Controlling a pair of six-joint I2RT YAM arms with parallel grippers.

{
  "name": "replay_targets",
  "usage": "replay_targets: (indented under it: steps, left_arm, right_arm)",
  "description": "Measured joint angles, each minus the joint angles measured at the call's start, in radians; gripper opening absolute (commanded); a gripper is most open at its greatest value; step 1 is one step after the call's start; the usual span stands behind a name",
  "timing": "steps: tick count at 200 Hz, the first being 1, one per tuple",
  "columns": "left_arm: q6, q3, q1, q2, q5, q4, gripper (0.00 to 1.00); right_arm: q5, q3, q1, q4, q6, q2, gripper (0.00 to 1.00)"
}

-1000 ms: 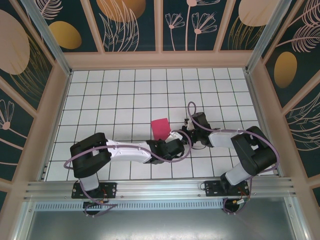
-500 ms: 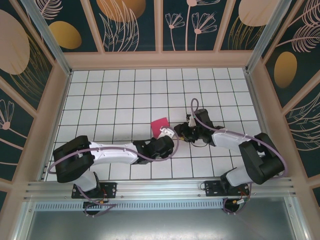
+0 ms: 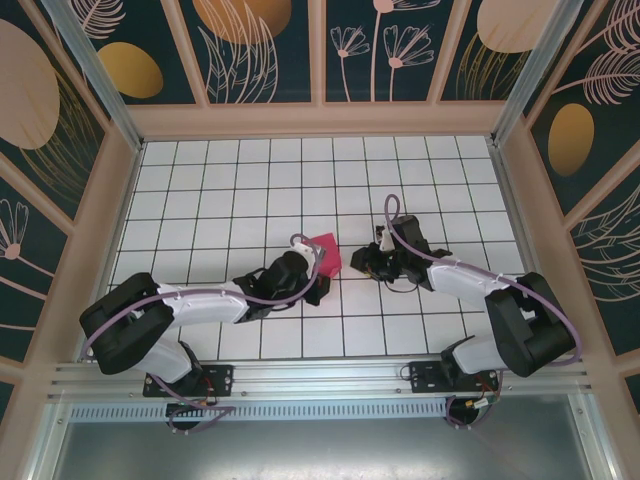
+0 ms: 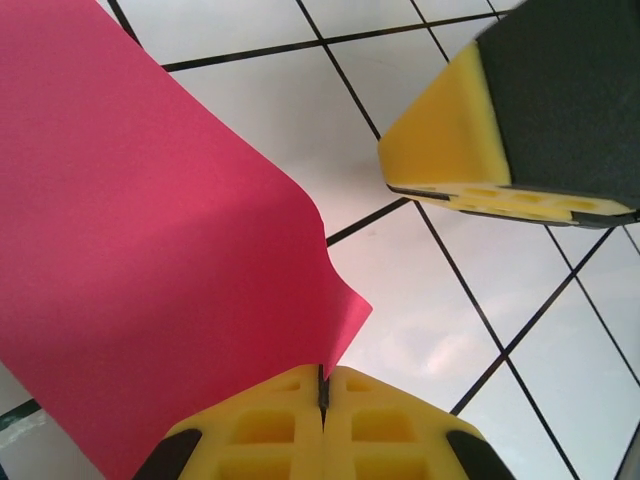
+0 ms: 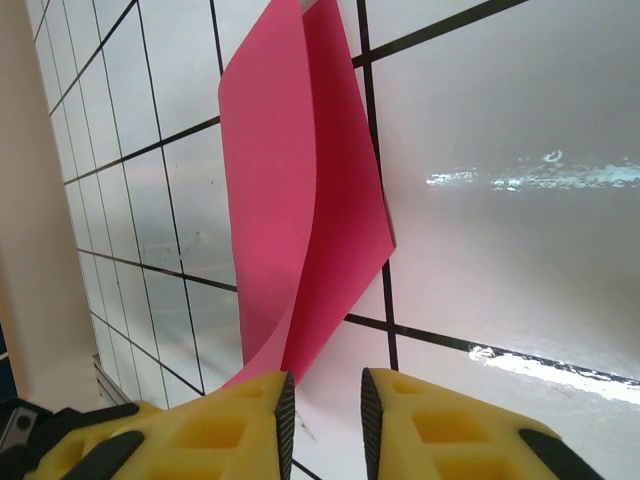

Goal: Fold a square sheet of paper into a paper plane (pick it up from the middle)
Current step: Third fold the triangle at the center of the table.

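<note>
- The paper (image 3: 327, 250) is near the middle of the table (image 3: 200, 200), between the two grippers and about as far from the left edge as from the right.
- It is red-pink and bent loosely over on itself. The right wrist view shows two layers (image 5: 300, 200), the front one curving across the back one.
- The left gripper (image 3: 314, 264) reaches in from the near-left side and is at the paper's near-left edge.
- In the left wrist view its yellow fingers (image 4: 270, 430) are pressed together with no gap, and a pointed corner of the paper (image 4: 150, 250) is pinched between them (image 4: 322, 385).
- The right gripper (image 3: 362, 262) is just beside the paper on its right, apart from the left one.
- Its fingers (image 5: 230, 425) are a narrow gap apart, with bare white tile showing between them (image 5: 322, 405) and nothing held.
- The paper's lower tip ends just beside its left finger; whether they touch I cannot tell.
- One yellow finger (image 4: 445, 135) of the right gripper shows in the left wrist view, above white tiles and clear of the paper.
</note>
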Motion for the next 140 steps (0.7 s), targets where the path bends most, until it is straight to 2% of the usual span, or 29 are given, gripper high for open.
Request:
replay_targets:
  steps: [29,76,140]
  left_arm:
    - [-0.026,-0.022,0.054,0.000,0.093,0.058,0.00]
    - [-0.044,-0.060,0.108,0.000,0.161,0.111,0.00]
    - [-0.086,-0.106,0.119,0.006,0.200,0.186,0.00]
  right_arm:
    - [0.000,0.012,0.001,-0.001,-0.009,0.022,0.15]
    - [0.007,0.076,0.041,0.002,-0.018,0.126,0.07]
    - [0.021,0.124,0.082,0.048,-0.002,0.257,0.07]
